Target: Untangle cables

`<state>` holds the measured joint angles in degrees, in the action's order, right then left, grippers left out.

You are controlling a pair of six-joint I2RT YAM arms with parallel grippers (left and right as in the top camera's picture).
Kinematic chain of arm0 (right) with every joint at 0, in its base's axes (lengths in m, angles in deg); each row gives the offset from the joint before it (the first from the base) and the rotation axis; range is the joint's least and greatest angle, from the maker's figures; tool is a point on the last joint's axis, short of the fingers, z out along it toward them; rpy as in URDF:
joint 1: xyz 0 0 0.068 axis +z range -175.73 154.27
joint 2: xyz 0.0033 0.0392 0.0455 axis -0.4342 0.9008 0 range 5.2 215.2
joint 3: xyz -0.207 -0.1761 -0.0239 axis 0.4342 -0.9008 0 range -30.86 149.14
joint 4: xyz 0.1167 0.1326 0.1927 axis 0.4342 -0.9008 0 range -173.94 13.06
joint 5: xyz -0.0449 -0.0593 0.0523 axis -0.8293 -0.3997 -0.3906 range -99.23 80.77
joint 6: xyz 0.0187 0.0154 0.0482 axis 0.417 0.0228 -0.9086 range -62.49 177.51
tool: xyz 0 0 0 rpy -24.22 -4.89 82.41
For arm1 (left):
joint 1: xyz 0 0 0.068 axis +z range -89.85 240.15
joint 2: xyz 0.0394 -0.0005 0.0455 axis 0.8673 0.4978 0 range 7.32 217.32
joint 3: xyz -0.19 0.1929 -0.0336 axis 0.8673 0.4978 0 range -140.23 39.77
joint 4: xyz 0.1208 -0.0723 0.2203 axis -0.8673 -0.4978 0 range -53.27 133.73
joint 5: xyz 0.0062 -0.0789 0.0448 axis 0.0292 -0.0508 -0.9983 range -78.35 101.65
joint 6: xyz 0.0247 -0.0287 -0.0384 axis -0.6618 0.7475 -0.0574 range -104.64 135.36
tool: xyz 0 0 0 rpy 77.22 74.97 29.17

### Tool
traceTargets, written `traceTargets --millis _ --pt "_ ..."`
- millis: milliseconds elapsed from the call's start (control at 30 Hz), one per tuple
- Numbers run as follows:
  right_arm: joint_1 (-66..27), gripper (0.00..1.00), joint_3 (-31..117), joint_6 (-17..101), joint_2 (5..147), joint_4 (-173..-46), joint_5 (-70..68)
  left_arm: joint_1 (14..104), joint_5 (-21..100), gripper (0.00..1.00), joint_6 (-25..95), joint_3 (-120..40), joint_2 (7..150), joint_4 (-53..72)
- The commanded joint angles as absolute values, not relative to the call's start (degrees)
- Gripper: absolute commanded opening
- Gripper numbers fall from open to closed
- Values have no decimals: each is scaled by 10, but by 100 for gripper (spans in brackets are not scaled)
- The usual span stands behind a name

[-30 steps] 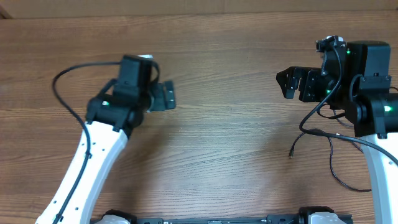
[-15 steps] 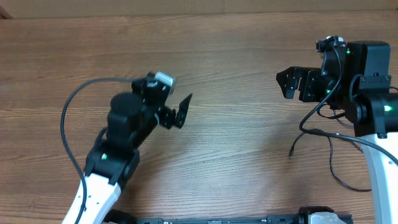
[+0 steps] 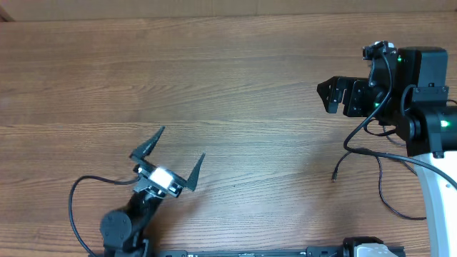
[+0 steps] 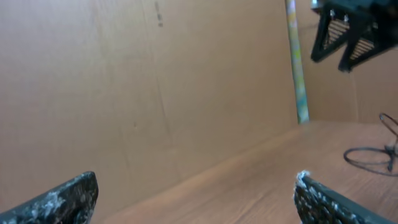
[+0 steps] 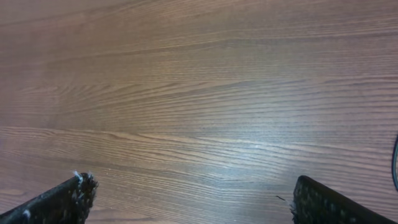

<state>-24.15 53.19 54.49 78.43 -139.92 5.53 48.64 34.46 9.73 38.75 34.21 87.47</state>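
Note:
A thin black cable (image 3: 384,193) lies on the table at the right, beside the right arm's base. Its small plug end (image 3: 334,174) points left. In the left wrist view part of it shows as a loop (image 4: 368,157) at the far right. A sliver of black cord shows at the right edge of the right wrist view (image 5: 395,163). My left gripper (image 3: 178,151) is open and empty near the front left, tilted upward and far from the cable; its fingers show in its own view (image 4: 193,186). My right gripper (image 3: 334,96) is open and empty above bare wood (image 5: 193,183).
The wooden table (image 3: 235,78) fills the overhead view. A cardboard wall (image 4: 124,81) stands behind it. The thicker black robot wire (image 3: 360,128) hangs from the right arm, and another (image 3: 78,187) curls beside the left arm's base.
My left arm has pulled back from mid-table toward the front edge; its gripper now tilts upward with the fingers spread wide. The right arm and the cable have not moved.

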Motion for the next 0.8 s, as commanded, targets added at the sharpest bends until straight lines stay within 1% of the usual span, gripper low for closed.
traceTargets --millis 0,167,267,400,533,567,767 --pt "-240 100 535 543 782 -1396 57 490 352 100 76 395 306 869" --pt "-240 100 535 543 782 -1396 57 490 350 100 19 395 281 772" --pt "-240 100 535 543 782 -1396 57 490 336 100 -25 395 241 653" --pt "-240 100 535 543 782 -1396 57 490 294 100 -14 395 185 534" --pt "-240 100 535 543 782 -1396 57 503 230 100 67 395 129 407" --pt "-240 100 535 543 782 -1396 57 513 217 100 95 395 118 400" --pt "-240 100 535 543 782 -1396 57 541 220 100 122 395 110 400"
